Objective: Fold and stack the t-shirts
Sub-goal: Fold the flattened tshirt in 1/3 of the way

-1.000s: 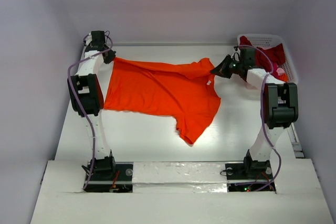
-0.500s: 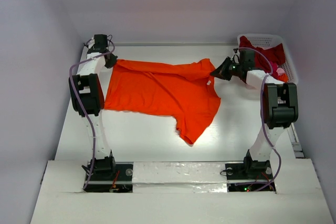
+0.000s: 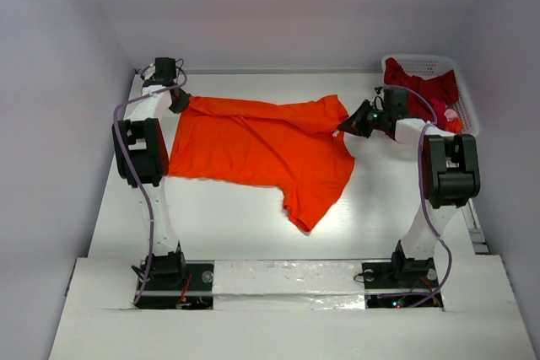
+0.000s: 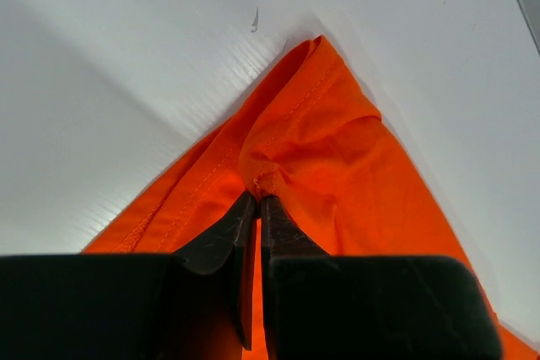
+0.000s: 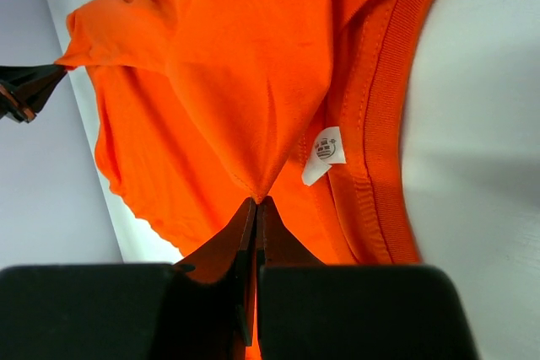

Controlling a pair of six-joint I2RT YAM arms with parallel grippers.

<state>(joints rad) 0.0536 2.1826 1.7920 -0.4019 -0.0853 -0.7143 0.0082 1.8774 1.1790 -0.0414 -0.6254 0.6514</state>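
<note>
An orange t-shirt (image 3: 257, 145) lies spread across the far half of the table, one sleeve trailing toward me. My left gripper (image 3: 180, 101) is shut on its far-left corner (image 4: 278, 158), pinching the hem. My right gripper (image 3: 346, 125) is shut on the shirt near the collar (image 5: 253, 124), beside the white neck label (image 5: 325, 147). Dark red t-shirt cloth (image 3: 426, 88) and a bit of pink t-shirt (image 3: 450, 113) sit in the basket at the far right.
The white lattice basket (image 3: 418, 62) stands at the far right corner, just behind the right arm (image 3: 447, 166). White walls close in the table at the back and sides. Bare table surface (image 3: 219, 225) lies between the shirt and the arm bases.
Both grippers have slid a little toward me with the shirt's far edge. The cloth between them has gone slacker and bunched near the collar.
</note>
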